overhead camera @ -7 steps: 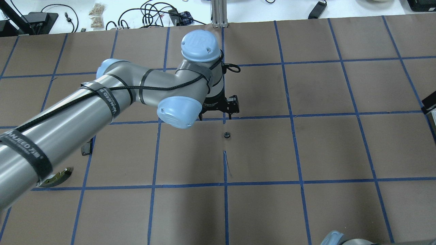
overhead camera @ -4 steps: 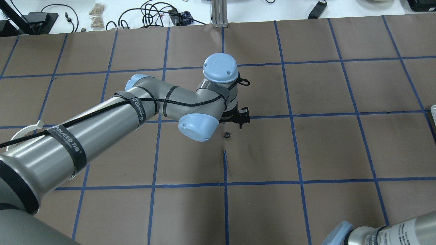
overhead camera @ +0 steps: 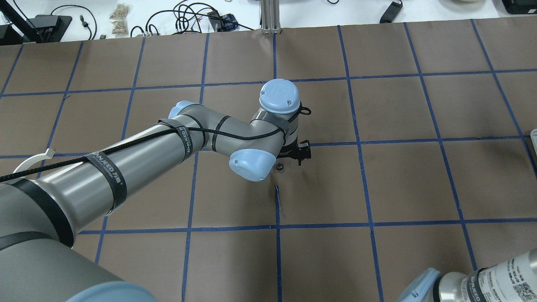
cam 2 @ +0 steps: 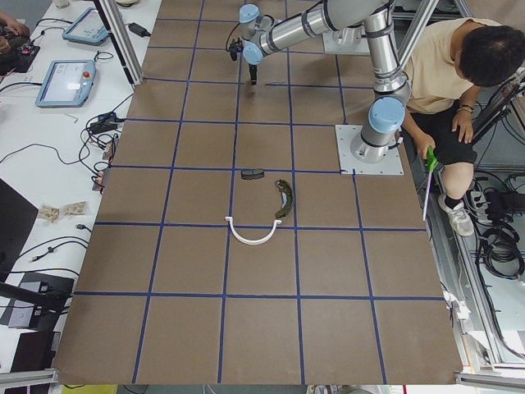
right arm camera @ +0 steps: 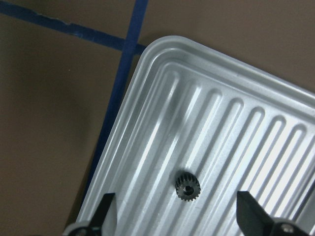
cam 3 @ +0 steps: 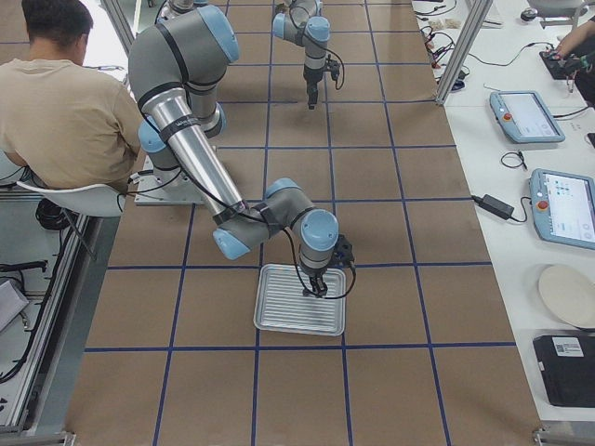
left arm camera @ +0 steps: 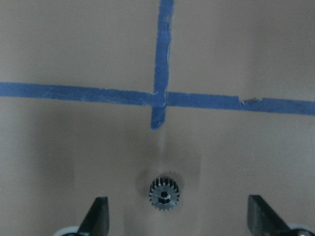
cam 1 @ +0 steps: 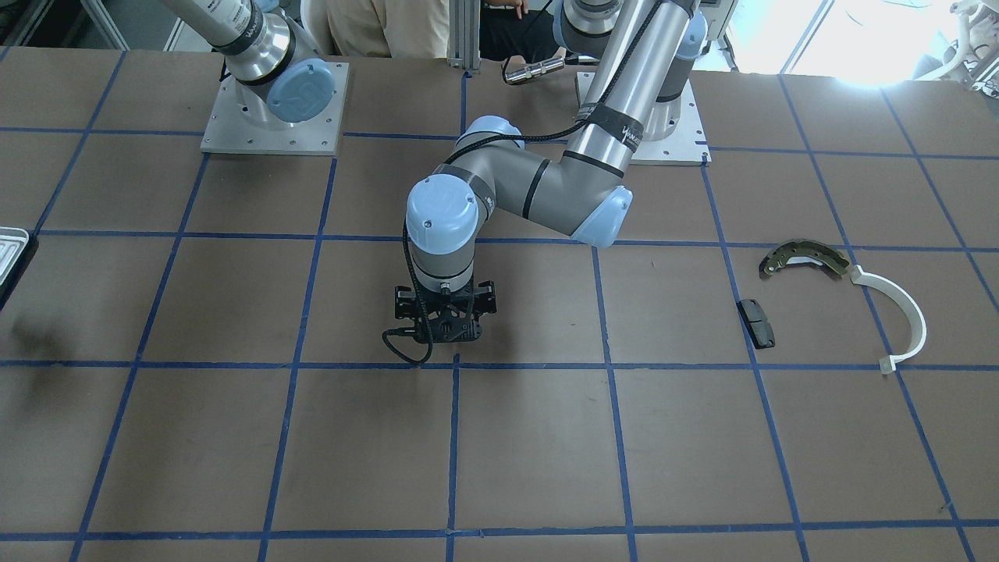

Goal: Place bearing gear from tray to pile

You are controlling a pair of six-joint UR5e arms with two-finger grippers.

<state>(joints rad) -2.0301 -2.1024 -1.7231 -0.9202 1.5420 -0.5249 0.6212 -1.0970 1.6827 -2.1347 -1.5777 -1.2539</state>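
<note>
A small dark toothed bearing gear (left arm camera: 164, 193) lies on the brown table between the fingers of my open left gripper (left arm camera: 179, 209), just below a blue tape cross. In the overhead view this gear (overhead camera: 279, 167) sits beside the left gripper (overhead camera: 295, 153). A second gear (right arm camera: 187, 187) lies in the ribbed silvery tray (right arm camera: 231, 118), between the fingers of my open right gripper (right arm camera: 174, 209), which hangs over the tray (cam 3: 279, 321). The pile is apart at the table's left end: an olive brake shoe (cam 1: 804, 257), a black pad (cam 1: 757, 322) and a white arc (cam 1: 905, 316).
A seated operator (cam 3: 56, 102) is behind the robot bases. Cables, tablets and boxes lie on the white benches beyond the table's far edge (overhead camera: 176, 16). A metal post (overhead camera: 270, 16) stands at the far middle edge. The tray's corner (cam 1: 12, 246) shows at the front view's left edge.
My left arm has swung toward the gear on the table, bringing the gripper close over it. My right arm has come further into the overhead view's bottom right corner.
</note>
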